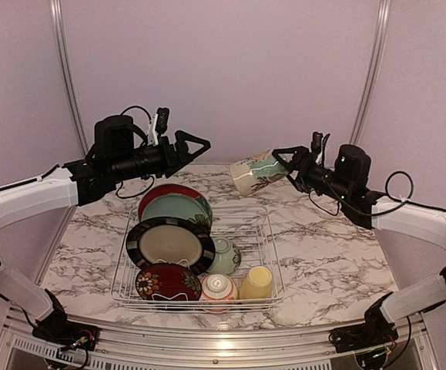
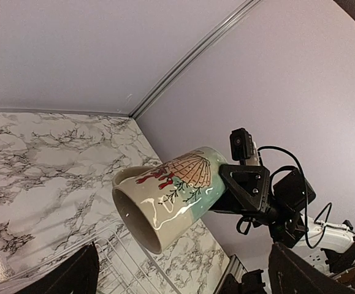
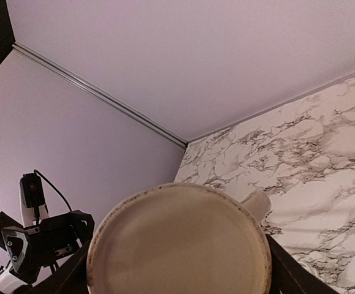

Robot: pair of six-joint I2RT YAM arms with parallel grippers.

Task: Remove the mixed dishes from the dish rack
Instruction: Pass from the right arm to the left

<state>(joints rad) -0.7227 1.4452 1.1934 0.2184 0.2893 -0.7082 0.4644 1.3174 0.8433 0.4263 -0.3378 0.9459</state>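
Top external: right pincer (image 1: 283, 163) clamps patterned cup (image 1: 251, 174).

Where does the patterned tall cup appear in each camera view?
Top external: patterned tall cup right of centre, tilted in the air, held by the right gripper.
Left wrist: cup at centre, mouth toward lower left.
Right wrist: cup at bottom centre, round cream end facing the camera.
Shared landmark: the marbled table, in all three.
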